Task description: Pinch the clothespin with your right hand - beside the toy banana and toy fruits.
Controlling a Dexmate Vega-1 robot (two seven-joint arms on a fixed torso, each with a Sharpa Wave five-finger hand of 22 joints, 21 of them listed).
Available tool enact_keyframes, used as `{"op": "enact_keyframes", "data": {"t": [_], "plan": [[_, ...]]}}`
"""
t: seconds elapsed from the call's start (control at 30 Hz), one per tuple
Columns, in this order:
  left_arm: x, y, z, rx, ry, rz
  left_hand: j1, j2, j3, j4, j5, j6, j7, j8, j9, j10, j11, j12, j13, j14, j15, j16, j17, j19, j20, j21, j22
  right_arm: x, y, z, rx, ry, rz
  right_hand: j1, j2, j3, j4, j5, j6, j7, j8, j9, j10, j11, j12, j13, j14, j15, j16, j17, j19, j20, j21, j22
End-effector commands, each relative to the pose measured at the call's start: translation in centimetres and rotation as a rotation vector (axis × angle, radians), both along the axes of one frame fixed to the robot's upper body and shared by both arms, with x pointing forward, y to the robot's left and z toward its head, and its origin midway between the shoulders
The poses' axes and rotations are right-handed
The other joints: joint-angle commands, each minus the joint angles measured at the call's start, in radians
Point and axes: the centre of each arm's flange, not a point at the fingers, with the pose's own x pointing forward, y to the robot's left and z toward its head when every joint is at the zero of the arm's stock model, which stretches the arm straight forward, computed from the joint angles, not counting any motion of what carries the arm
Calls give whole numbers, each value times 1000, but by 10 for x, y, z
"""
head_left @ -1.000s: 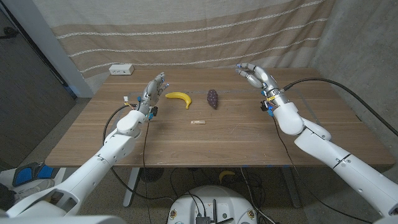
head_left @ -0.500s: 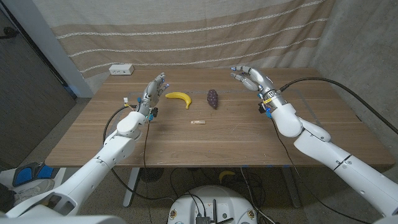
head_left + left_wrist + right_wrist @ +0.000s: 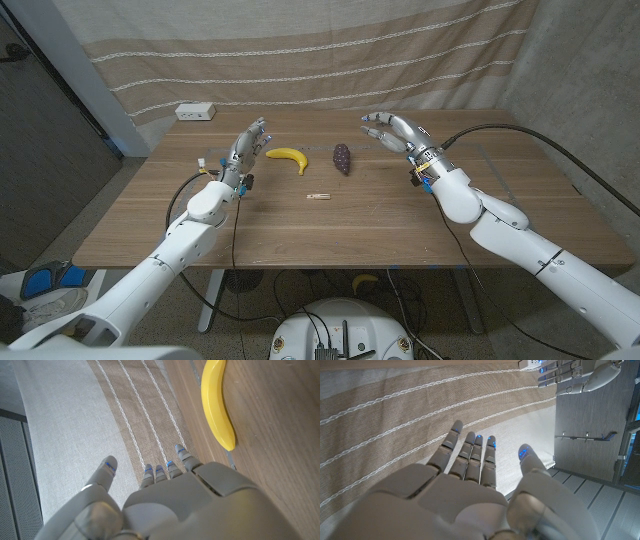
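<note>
behind the wooden table hangs a striped beige curtain.

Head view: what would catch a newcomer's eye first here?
The yellow toy banana and the dark toy fruit lie at the table's far middle, with the small clothespin nearer. The right robot hand hangs open, raised to the right of the fruit; the left robot hand is open beside the banana.

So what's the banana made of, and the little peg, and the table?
The banana looks like smooth plastic: even bright yellow with a soft shine in the left wrist view, though it could be rubber. The peg looks like pale bare wood, but it is too small to be sure. The table looks like wood or wood-look board, with brown grain lines and a matte top.
</note>
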Motion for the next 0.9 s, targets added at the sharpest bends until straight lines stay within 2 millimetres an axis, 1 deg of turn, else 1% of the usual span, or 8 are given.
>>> {"op": "enact_keyframes", "data": {"t": [0.03,0.13,0.27,0.43,0.5,0.6,0.73,0.9], "plan": [[-2,1,-3,-6,-2,-2,11,43,3,-4,4,6,-8,4,2,4,2,6,5,5,-2,5,3,9,-2,1,5,-3,13,-5,-56,-6,1,11,6,4,-5,7,12,-6,6,1,3,-11,5,3,6,-32,9,5,13,2,6,1],[-3,1,-3,-6,-3,-2,12,43,2,-4,4,7,-8,4,2,4,3,5,5,5,-2,4,3,10,-2,1,5,-5,17,-7,-61,-17,-13,22,4,6,-9,8,14,-11,5,2,2,-21,4,4,6,-40,10,6,20,-3,8,1],[-4,1,-4,-9,-3,-3,12,43,1,-4,4,9,-9,5,2,4,3,5,5,5,-3,4,3,10,-1,1,5,-5,20,-10,-68,-20,-17,40,-3,9,-15,9,19,-29,4,2,0,-32,1,4,9,-59,12,6,29,-15,10,2],[-5,1,-5,-1,-1,-5,12,43,1,-5,4,12,-10,5,2,3,2,5,5,4,-2,4,3,11,-2,1,5,-6,26,-13,-81,-43,-32,63,-19,10,-23,8,25,-39,4,2,3,-41,1,4,12,-64,13,4,43,-18,14,2],[-5,2,-5,-1,-1,-5,12,43,0,-5,4,13,-9,6,2,3,2,5,5,4,-3,4,3,10,-2,0,5,-6,29,-15,-81,-54,-38,82,-34,10,-27,5,32,-48,5,2,8,-43,1,4,16,-71,14,2,50,-22,16,1],[-6,2,-5,-2,-2,-4,12,42,-1,-6,4,14,-8,6,2,3,2,5,5,3,-3,4,3,10,-1,0,5,-8,33,-17,-84,-72,-48,116,-51,9,-23,-5,66,-59,14,2,29,-55,7,3,27,-90,19,2,68,-34,20,2],[-7,3,-5,3,-5,-5,12,42,-1,-6,4,15,-8,6,3,3,1,5,5,3,-3,3,3,9,-1,0,5,-9,37,-19,-87,-103,-61,158,-64,13,-27,-12,74,-69,13,2,45,-70,10,3,32,-101,22,1,80,-42,23,2],[-8,3,-6,5,-8,-6,12,39,-3,-9,3,16,-7,5,3,3,2,5,5,3,-3,3,3,9,-1,-1,5,-9,42,-23,-95,-132,-68,222,-95,13,-29,-27,92,-88,15,2,64,-85,12,3,41,-115,26,-1,98,-53,27,2]]}}
